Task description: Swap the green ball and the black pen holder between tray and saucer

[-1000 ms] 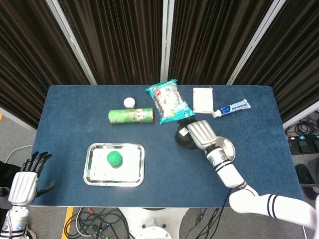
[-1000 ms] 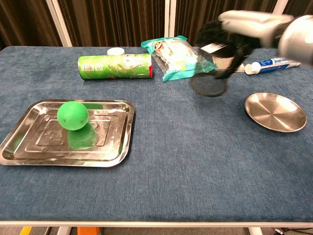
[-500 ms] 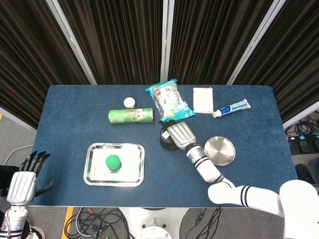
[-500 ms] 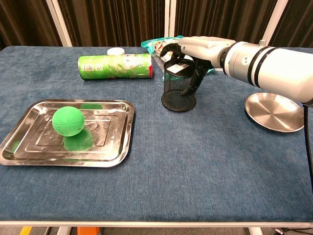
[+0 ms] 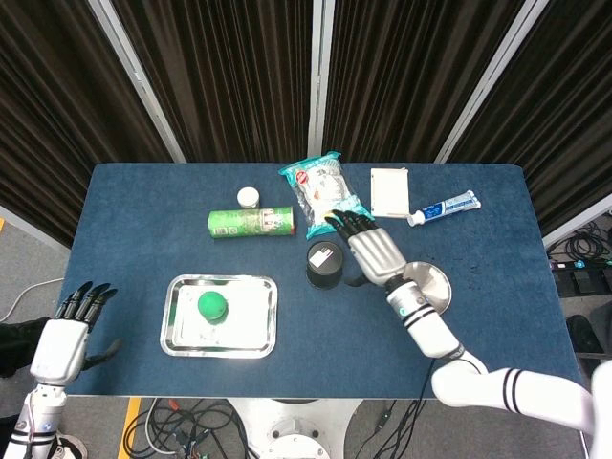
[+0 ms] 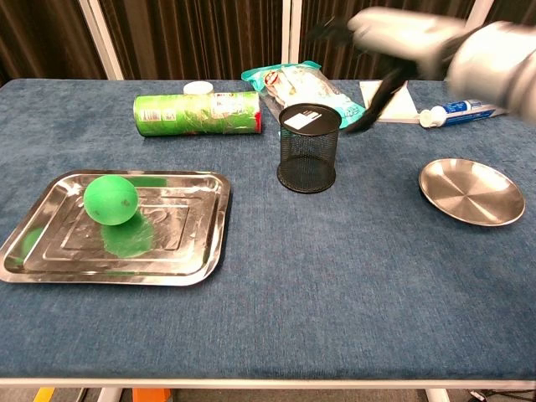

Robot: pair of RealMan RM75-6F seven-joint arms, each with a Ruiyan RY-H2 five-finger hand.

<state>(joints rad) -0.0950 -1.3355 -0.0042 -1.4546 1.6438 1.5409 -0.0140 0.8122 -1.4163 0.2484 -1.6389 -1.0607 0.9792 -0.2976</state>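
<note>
The black mesh pen holder [image 5: 324, 264] [image 6: 308, 147] stands upside down on the blue table, between the tray and the saucer. My right hand [image 5: 369, 246] [image 6: 389, 43] hovers just right of it with fingers spread, holding nothing; it is blurred in the chest view. The green ball [image 5: 211, 305] [image 6: 110, 199] lies in the left part of the steel tray [image 5: 251, 337] [image 6: 180, 260]. The round steel saucer [image 5: 435, 285] [image 6: 471, 191] sits bare at the right. My left hand [image 5: 63, 342] hangs open off the table's left front corner.
A green can [image 5: 251, 223] [image 6: 198, 113] lies on its side behind the tray with a white cap [image 5: 248, 197] beside it. A snack bag [image 5: 322, 191] [image 6: 299, 87], a white pad [image 5: 389, 190] and a toothpaste tube [image 5: 447, 207] [image 6: 465, 110] lie along the back.
My right hand set the pen holder down mid-table, let go and pulled back to the right and up. The ball rolled slightly left in the tray. The left hand rose a little.
</note>
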